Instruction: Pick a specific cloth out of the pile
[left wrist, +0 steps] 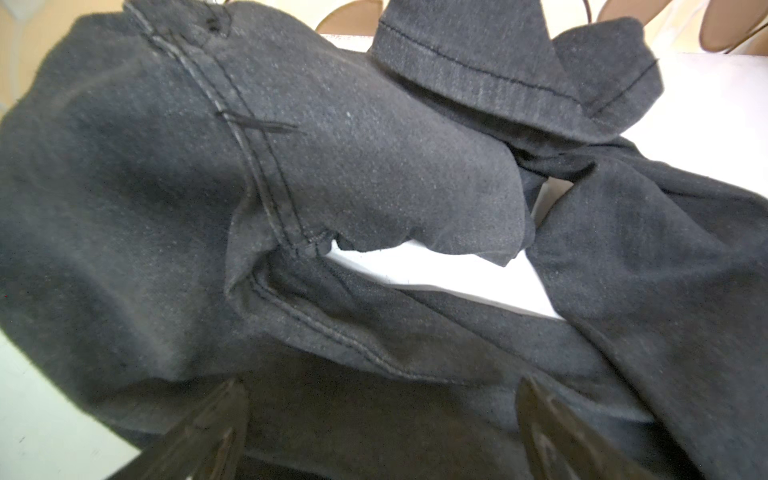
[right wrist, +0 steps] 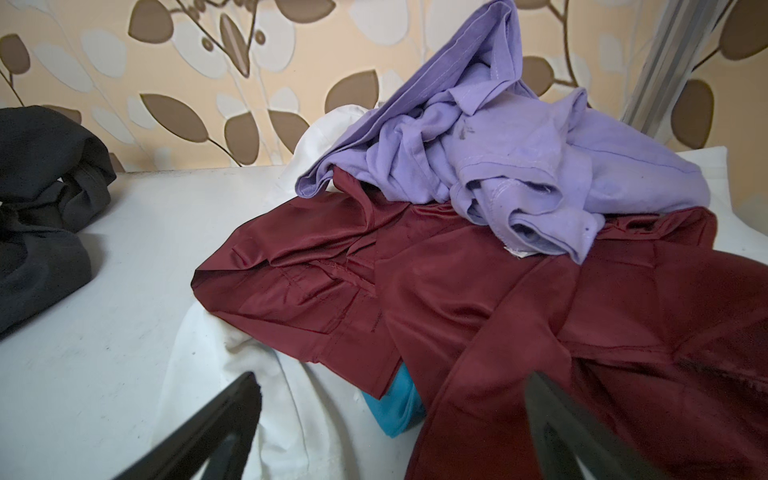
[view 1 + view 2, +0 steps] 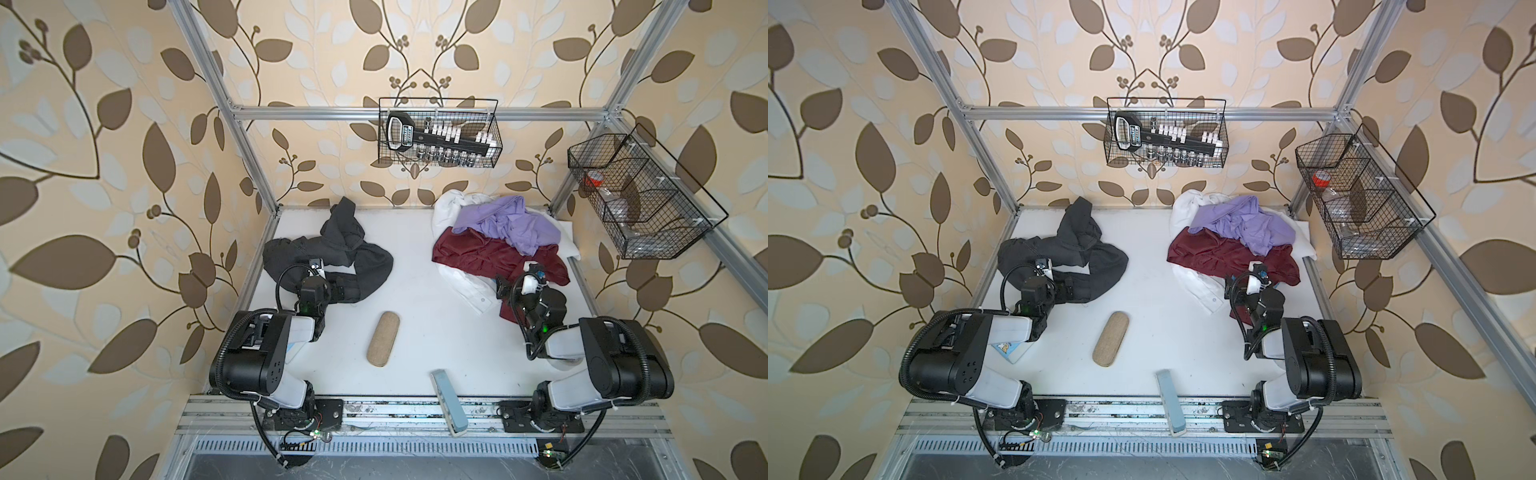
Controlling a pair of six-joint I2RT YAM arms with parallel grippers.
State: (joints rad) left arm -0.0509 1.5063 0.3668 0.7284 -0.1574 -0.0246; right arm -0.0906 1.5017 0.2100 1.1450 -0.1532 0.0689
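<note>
Your left fingers [image 1: 208,432] are standing wide over the cloth [image 3: 332,249], lying well apart from the pile [image 3: 503,232]; your right fingers [image 2: 224,419] are gaping wide above the maroon garment [image 2: 478,299].

Cloth [image 1: 374,166] matt, soft woven fabric; maroon garment [image 2: 498,311] glossy, satiny; table [image 3: 415,324] smooth.
</note>
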